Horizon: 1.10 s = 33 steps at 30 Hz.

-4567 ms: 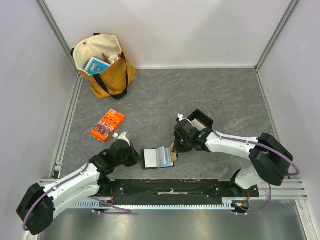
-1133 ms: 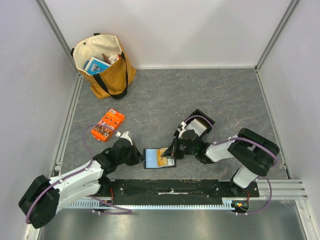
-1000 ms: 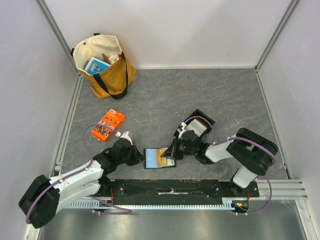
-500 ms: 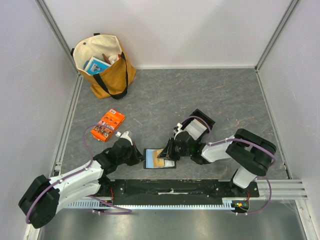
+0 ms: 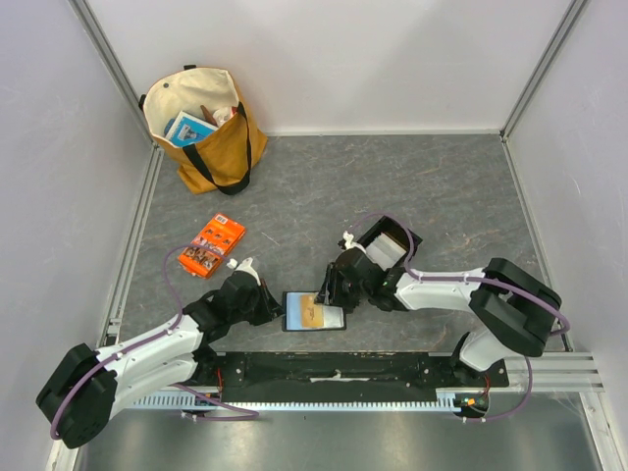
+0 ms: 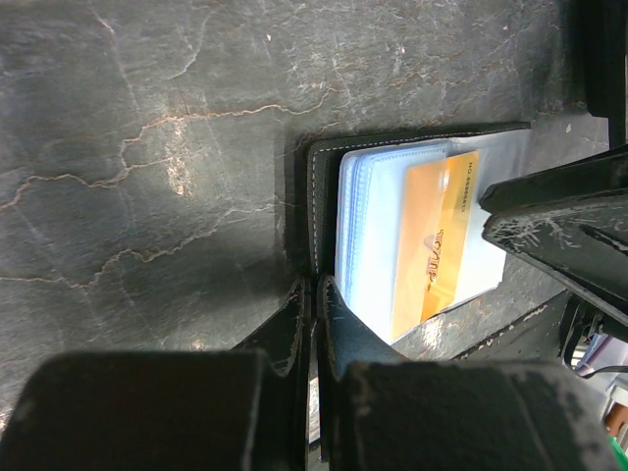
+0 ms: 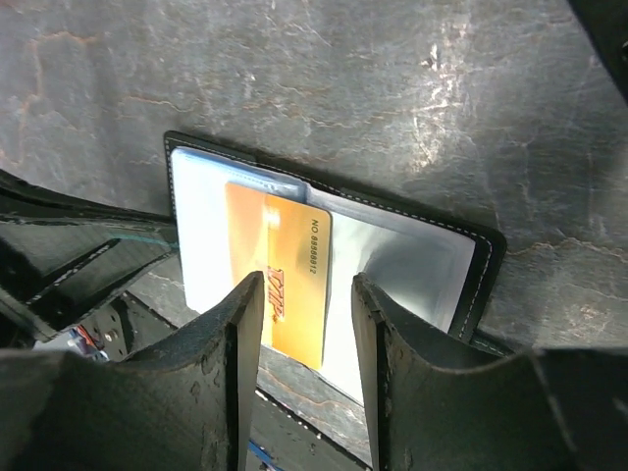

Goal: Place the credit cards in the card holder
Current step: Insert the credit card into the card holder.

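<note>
**Orange card at the open holder**

From above: shows the card holder (image 5: pixel 314 311) spread open on the table (image 5: pixel 442 186) just ahead of the arm bases, between both grippers. Reaches in low from the left with the left gripper (image 5: pixel 272 304). Arches over from the right with the right gripper (image 5: pixel 330 291), forearm passing just beside the black tray (image 5: pixel 410 239) where pale credit cards (image 5: pixel 389 248) lie. Catches, in this view alone, the orange packet (image 5: pixel 212 245) and the tote bag (image 5: pixel 201 123); print there too small to read.

From the left wrist: pinches the holder's black stitched cover between fingers (image 6: pixel 280 339) pressed nearly together. Reveals the orange card (image 6: pixel 437 245) against the clear sleeves (image 6: pixel 368 235); inside one or on top, cannot tell.

From the right wrist: straddles that card with fingers (image 7: pixel 240 343) parted a narrow way, nothing clamped between them. Reads "No" and a row of digits along one card edge, digits uncertain; dark logo mid-card illegible.
</note>
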Motion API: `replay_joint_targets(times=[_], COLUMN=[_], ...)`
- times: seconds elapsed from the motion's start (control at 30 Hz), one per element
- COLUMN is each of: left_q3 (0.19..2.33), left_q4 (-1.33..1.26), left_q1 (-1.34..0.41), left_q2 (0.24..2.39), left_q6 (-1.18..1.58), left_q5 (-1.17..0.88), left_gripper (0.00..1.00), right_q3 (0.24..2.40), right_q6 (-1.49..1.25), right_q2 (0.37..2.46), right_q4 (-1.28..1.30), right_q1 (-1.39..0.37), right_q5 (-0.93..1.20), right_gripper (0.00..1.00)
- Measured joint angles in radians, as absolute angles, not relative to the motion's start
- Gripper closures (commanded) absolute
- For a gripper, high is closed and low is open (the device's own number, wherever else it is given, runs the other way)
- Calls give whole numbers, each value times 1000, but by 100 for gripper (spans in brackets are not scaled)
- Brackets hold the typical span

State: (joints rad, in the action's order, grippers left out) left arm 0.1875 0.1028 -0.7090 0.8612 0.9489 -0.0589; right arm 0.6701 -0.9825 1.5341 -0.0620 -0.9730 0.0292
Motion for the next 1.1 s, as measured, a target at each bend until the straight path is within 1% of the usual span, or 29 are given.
replay_joint_targets(times=[0.47,0.67,0.83,0.9,0.93,1.1], left_q3=[187,187,187,187,187,187], left_q4=[102,103,103,102,102,103], left_q1=[-709,-709,-709,-709,-709,-709], left_q2=[862,862,862,862,862,862], left_q6=[949,949,949,949,949,949], left_q5=[-59,-59,-59,-59,-59,-59], left_gripper=[98,98,98,98,98,98], right_q3=[751,763,765,765,765,765], right_q6=[-967,-953,-946,-951,-953,-957], right_q2=[1643,1651,1651,1652,1652,1652], right_q4=[-70,-66,-71,-93,-103,-123], right_q1=[-1017,-1021,-1021,-1021,-1022,-1022], right_q5=[107,115,126,144,150,170], right_gripper=[55,56,64,74,75,67])
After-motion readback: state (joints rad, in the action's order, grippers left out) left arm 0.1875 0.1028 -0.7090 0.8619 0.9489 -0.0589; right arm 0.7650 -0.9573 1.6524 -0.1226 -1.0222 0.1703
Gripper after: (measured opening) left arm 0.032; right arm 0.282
